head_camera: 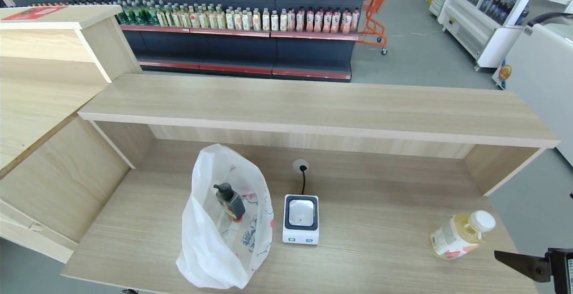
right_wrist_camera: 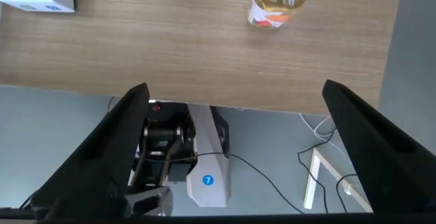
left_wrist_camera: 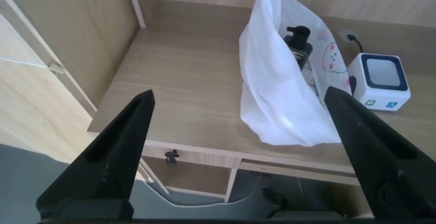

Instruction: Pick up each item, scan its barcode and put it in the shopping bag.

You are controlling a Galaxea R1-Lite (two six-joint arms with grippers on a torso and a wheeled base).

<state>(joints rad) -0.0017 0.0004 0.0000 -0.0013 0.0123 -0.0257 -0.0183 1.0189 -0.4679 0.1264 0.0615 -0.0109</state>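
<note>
The bag (head_camera: 224, 227) is set near the front edge of the counter (head_camera: 380, 231), with a pump bottle (head_camera: 231, 202) inside. The scanner (head_camera: 301, 219) is placed just right of it, and a bottle (head_camera: 461, 235) near the front right corner.

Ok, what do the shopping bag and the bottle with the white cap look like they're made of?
Shopping bag: likely thin plastic film, white and translucent; it stands crumpled and creased, with light coming through its walls. White-capped bottle: probably clear glossy plastic; yellowish liquid is visible inside.

Left claw (left_wrist_camera: 238, 93): two matte black fingers (left_wrist_camera: 109, 163), flat wedge shape, broad at root, narrowing to tips. Right claw (right_wrist_camera: 235, 86): same black wedge fingers, smooth faces.
</note>
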